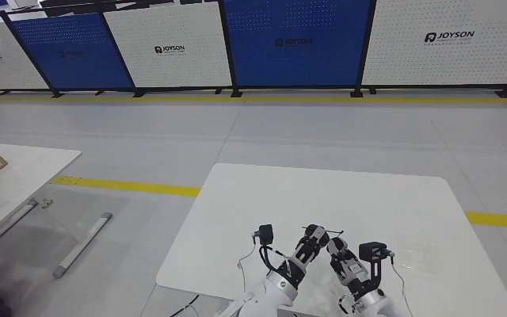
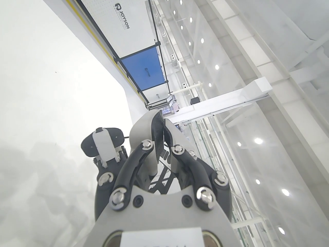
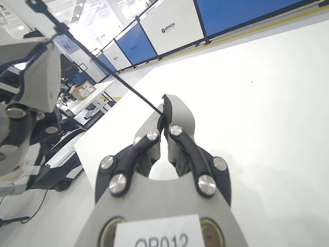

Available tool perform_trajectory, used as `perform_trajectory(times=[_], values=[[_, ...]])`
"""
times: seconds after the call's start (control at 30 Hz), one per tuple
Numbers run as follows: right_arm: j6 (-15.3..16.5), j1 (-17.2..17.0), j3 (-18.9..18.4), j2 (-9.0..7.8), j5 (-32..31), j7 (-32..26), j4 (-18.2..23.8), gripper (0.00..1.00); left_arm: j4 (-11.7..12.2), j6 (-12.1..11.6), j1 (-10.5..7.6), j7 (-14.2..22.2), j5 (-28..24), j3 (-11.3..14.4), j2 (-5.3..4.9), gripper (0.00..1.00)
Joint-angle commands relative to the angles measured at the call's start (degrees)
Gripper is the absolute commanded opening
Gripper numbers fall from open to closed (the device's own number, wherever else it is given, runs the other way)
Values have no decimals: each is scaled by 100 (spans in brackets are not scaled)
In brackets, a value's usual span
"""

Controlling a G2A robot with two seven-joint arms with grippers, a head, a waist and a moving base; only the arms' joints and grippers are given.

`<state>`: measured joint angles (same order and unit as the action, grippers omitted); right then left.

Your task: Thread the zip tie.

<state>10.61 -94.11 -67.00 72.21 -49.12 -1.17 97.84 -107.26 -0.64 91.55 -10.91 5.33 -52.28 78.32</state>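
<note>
My right gripper (image 3: 164, 119) is shut on the tail end of a black zip tie (image 3: 108, 70). The strap rises slanting from it to the square head (image 3: 32, 1), which hangs free in the air. Just below the head the strap passes the fingertips of my left gripper (image 3: 50, 42); I cannot tell whether they hold it. In the left wrist view, my left gripper (image 2: 160, 129) is shut, pads pressed together, with nothing showing between them. Both grippers (image 1: 317, 232) (image 1: 336, 240) hover close together over the near edge of the white table (image 1: 333, 198).
A clear plastic piece (image 1: 416, 257) lies on the table near my right arm. A second white table (image 1: 32, 170) stands off to the left. Blue and white pegboard panels (image 1: 297, 40) line the far side, beyond a yellow floor line (image 1: 127, 186).
</note>
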Motion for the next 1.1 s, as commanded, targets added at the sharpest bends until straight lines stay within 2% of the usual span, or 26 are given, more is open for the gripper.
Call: perform_trajectory(times=[0.0,0.3,0.47,0.5,0.53,0.57,0.6,0.7,0.8,0.93,1.07], values=[[-9,11,7,1,-6,-13,-8,0,-24,-36,20,-7,0,-8,-3,0],[-44,55,38,8,-25,-57,-30,0,-121,-176,92,-4,6,-56,-18,0],[-30,56,47,11,4,-52,-30,0,-88,-93,79,-22,49,-72,-20,0],[-16,52,46,10,7,-54,-29,3,-77,-77,70,-34,47,-71,-18,0],[7,48,42,7,2,-67,-30,27,-56,-54,55,-52,40,-76,-15,0],[20,47,37,4,-9,-81,-31,37,-45,-41,45,-56,29,-76,-12,0],[28,44,33,2,-20,-91,-31,44,-25,-6,38,-38,13,-70,-11,0],[59,26,32,-4,-76,-88,-17,51,0,39,7,-6,45,-23,-4,0],[57,2,24,-6,-81,-59,25,50,2,57,-4,-8,89,29,2,0],[39,-21,23,-7,-94,-31,80,41,15,71,-7,-14,130,61,6,0],[38,-39,20,-9,-112,-11,111,40,47,77,-7,-24,121,60,7,0]])
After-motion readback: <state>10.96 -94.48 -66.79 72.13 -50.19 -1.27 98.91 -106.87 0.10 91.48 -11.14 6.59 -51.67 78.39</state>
